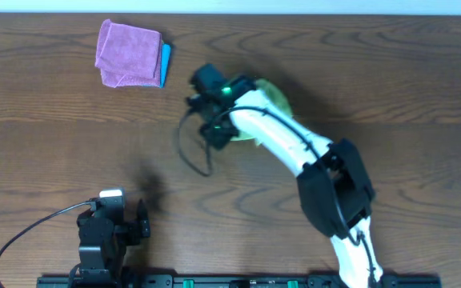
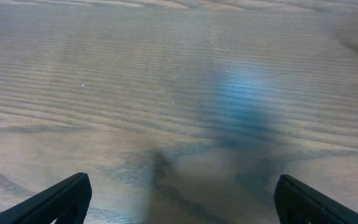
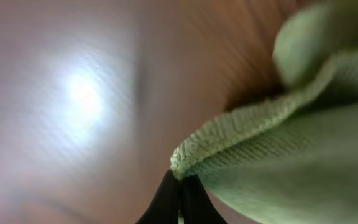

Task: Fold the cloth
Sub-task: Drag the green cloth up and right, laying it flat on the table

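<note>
Most of the light yellow-green microfibre cloth (image 1: 275, 96) is hidden in the overhead view. The white right arm (image 1: 278, 136) lies across it, and only a small curved part shows beside the wrist, a little right of the table's middle. How the cloth lies under the arm I cannot tell. In the right wrist view the cloth (image 3: 291, 155) is very near and partly blurred, and it runs out of the picture at right and bottom. The left wrist view is mostly sharp and shows only the brown wooden table (image 2: 104, 74).

The right arm comes from the near edge, bends at a black elbow and stretches up-left over the cloth. The left arm (image 1: 106, 236) is folded low at the near-left edge, well apart from the cloth.

The right gripper (image 3: 180, 190) has its two dark fingertips pressed together and pinches the cloth's looped edge. The left gripper (image 2: 182, 208) is spread wide, with its fingers (image 2: 64, 198) at both bottom corners. It holds nothing.

A folded purple cloth (image 1: 128, 54) lies at the far left on a blue cloth (image 1: 165, 66), of which only a strip shows.
</note>
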Tool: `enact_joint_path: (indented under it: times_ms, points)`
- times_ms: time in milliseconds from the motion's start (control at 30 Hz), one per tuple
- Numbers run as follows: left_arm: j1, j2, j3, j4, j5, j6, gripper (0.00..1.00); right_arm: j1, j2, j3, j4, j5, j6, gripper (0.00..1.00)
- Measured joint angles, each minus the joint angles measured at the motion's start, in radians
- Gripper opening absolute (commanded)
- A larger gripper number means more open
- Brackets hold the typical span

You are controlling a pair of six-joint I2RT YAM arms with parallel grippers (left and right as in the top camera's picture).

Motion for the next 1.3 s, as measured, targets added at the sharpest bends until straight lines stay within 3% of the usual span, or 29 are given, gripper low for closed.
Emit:
enact_joint_path:
  times_ms: [233, 500, 1033, 1300]
  points:
    - [0.000, 0.000, -0.005, 0.026, 0.129, 0.000, 0.95, 0.144, -0.002, 0.185, -0.025, -0.014, 0.024, 0.01]
    - [0.000, 0.000, -0.005, 0.038, 0.261, 0.000, 0.95, 0.158, -0.010, 0.328, -0.027, 0.072, 0.075, 0.01]
    - [0.000, 0.000, -0.006, 0.050, 0.400, -0.053, 0.95, -0.208, -0.014, 0.335, 0.151, 0.264, 0.074, 0.01]
    - [0.000, 0.000, -0.006, 0.052, 0.408, -0.094, 0.95, -0.335, -0.014, 0.335, 0.105, 0.322, 0.050, 0.01]
